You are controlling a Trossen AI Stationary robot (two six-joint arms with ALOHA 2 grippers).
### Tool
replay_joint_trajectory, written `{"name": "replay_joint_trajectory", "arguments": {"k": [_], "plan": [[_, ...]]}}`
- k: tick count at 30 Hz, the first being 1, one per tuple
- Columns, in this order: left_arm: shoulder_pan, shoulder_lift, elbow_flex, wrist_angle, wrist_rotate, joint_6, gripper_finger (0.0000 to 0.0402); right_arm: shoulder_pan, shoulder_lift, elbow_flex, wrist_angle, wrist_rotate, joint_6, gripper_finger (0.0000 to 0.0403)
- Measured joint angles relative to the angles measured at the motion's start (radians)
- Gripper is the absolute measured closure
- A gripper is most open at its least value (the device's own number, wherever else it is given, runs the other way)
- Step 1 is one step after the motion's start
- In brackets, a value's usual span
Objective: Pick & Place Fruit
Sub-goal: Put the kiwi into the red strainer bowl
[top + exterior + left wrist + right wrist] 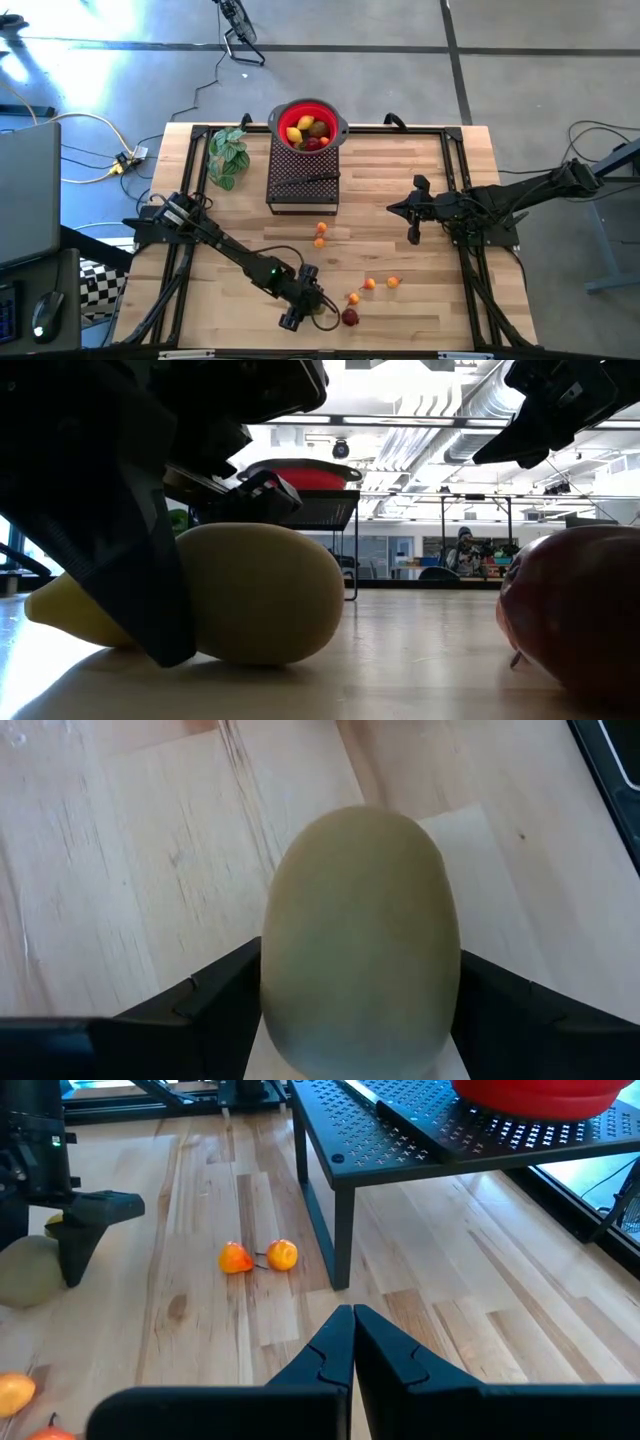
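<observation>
Down at the near edge of the wooden table (400,190), left gripper (300,312) straddling an olive-green fruit (360,940), jaws spread wide with a finger on either flank, seemingly touching but not visibly squeezing. Fruit resting on the wood, a yellow lemon (70,615) tucked just behind it and a dark red fruit (350,318) just beside. Farther out, small orange fruits (380,284) scattered in pairs toward the table's middle. At the far edge, a red colander (308,124) already holding several fruits, set on a black perforated stand (303,175) with a black-handled knife (305,181) lying across it and a green leafy plant (227,155) alongside.

Right gripper (413,208) parked over the right half of the table, fingers clamped together on nothing.

Judged from here: grasp about to close, lift to follow. Smooth, rounded skin and a grip set low on the wide belly of the fruit, so a real chance of it squirting forward out of the jaws on closing. Lemon crowding one finger, likely to be shoved or rolled off the near edge. Long carry to the colander past the stand's corner, with a loose hold risking a drop on the way
</observation>
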Motion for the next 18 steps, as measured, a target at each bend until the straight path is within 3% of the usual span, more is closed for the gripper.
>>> {"name": "replay_joint_trajectory", "arguments": {"k": [7,14,18], "plan": [[0.0,0.0,0.0,0.005,0.0,-0.005,0.0138,0.0,0.0,0.0,0.0,0.0,0.0,0.0399],[0.0,0.0,0.0,0.015,0.0,-0.005,0.0186,0.0,0.0,0.0,0.0,0.0,-0.008,0.0399],[0.0,0.0,0.0,0.03,0.0,-0.009,0.0181,0.0,0.0,0.0,0.0,0.005,-0.01,0.0399]]}}
